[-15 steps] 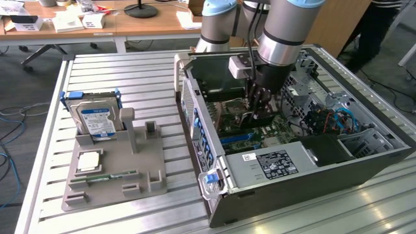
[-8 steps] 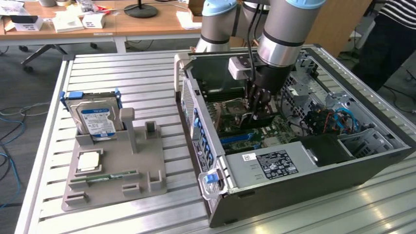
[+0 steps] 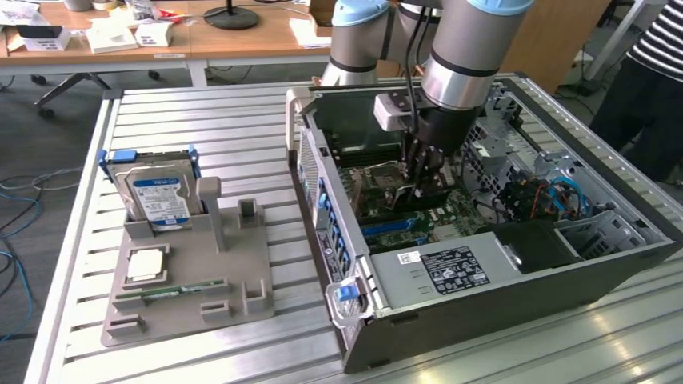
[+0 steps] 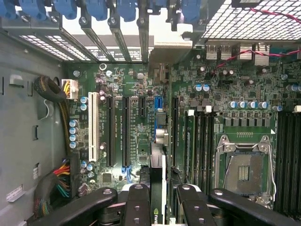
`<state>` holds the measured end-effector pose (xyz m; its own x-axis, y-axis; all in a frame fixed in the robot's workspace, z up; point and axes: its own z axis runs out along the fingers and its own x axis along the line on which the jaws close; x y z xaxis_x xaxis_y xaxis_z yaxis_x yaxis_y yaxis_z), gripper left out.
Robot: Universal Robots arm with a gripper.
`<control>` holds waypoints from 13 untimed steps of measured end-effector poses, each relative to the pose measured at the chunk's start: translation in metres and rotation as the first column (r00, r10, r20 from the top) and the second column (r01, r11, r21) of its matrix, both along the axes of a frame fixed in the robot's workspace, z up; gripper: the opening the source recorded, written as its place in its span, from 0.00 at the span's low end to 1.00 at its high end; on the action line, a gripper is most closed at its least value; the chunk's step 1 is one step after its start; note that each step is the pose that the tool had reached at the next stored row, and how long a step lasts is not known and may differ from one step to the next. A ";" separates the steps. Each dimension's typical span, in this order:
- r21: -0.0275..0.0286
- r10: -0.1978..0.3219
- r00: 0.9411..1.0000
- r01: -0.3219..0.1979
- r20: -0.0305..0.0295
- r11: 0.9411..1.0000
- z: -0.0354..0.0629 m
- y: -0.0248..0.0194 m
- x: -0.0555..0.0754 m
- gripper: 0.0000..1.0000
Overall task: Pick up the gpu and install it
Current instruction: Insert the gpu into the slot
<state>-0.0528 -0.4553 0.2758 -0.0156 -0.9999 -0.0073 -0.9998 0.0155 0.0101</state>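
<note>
Exterior view's left: 1 holder tray with 1 hard drive, 1 processor, 1 memory stick. Right: 1 open case. Inside, gripper jaws clamped on 1 gpu: thin dark card, edge-on, green logo, above motherboard slots.

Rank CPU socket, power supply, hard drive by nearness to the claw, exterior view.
1. CPU socket, on the motherboard beside the claw.
2. Power supply, at the case's near end.
3. Hard drive, in the grey holder outside the case.

arm: reaching down, near vertical | gripper: pointing down, clamped (black fingers partly closed)
</note>
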 end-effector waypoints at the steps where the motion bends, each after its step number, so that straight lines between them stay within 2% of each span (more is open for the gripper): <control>1: 0.000 0.000 1.000 0.000 0.000 1.000 -0.0001 0.0000 0.000 0.27; 13: 0.000 0.000 1.000 0.000 0.000 1.000 -0.0010 -0.0003 0.000 0.27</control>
<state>-0.0531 -0.4556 0.2747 -0.0156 -0.9999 -0.0073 -0.9998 0.0155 0.0101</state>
